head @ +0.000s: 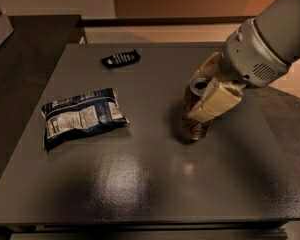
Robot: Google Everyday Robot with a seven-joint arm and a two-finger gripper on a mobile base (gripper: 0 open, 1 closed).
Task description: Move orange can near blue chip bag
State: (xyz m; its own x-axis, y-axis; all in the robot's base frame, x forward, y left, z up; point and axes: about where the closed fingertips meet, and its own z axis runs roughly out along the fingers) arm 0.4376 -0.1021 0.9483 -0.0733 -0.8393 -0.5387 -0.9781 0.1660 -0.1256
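Note:
The orange can (194,125) is held upright just above the dark table (140,184), right of centre, its silver top showing. My gripper (206,94) comes in from the upper right and its cream fingers (214,103) are closed around the can's upper part. The blue chip bag (81,116) lies flat at the table's left side with its white label panel up, well apart from the can.
A small black remote-like object (120,59) lies near the table's far edge. A dark counter (20,59) runs along the left. The table's front edge is near the bottom of the view.

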